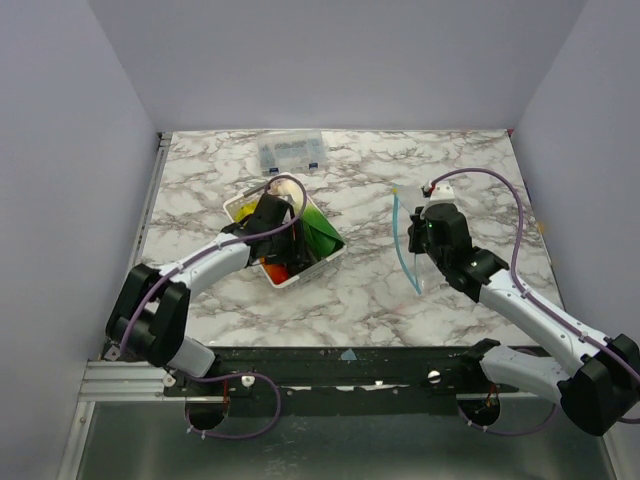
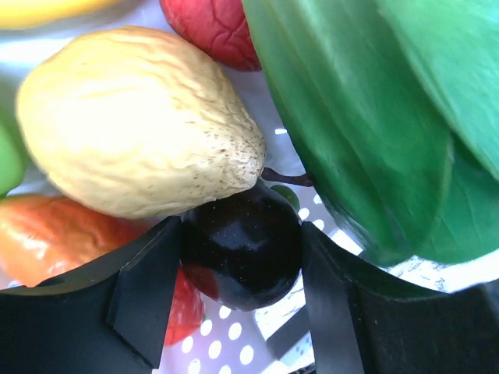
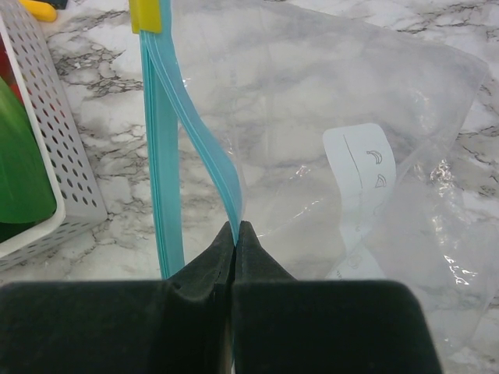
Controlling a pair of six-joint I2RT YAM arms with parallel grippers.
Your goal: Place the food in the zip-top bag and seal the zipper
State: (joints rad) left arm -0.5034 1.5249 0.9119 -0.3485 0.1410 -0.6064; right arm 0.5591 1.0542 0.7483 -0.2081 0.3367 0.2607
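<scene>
- Table [image 1: 360,290] with a white and grey marble pattern, seen from above, with two robot arms reaching onto it from the near edge.
- At left of centre stands a white perforated tray [image 1: 283,281] that holds the food: small glossy toy fruits and vegetables packed close together.
- The left arm reaches down into this tray.
- In the left wrist view, the left fingers [image 2: 148,288] stand partly apart, one on each side of a dark purple piece [image 2: 242,245]. Each finger lies right against it. Whether they are squeezing it cannot be told, and it sits low among the other pieces.
- Touching the purple piece from above is a pale yellow potato [image 2: 136,121] with a wrinkled skin.
- Around them lie a red piece [image 2: 210,31], an orange piece [image 2: 47,234] and a large green leafy piece [image 2: 366,117].
- The zip-top bag [image 3: 327,101], clear and soft, lies on the table to the right of the tray, near it but not touching.
- The right fingers [image 3: 203,273] are pinched fully together on one lip of the bag's mouth.
- The zipper [image 3: 160,156], a thin blue strip, runs along that mouth. Its two sides are parted near the fingers and meet at a yellow tab [image 3: 146,15] at the far end.
- A white printed label [image 3: 366,179] shows through the plastic.
- A rigid clear box [image 1: 290,150] sits at the far edge of the table.
</scene>
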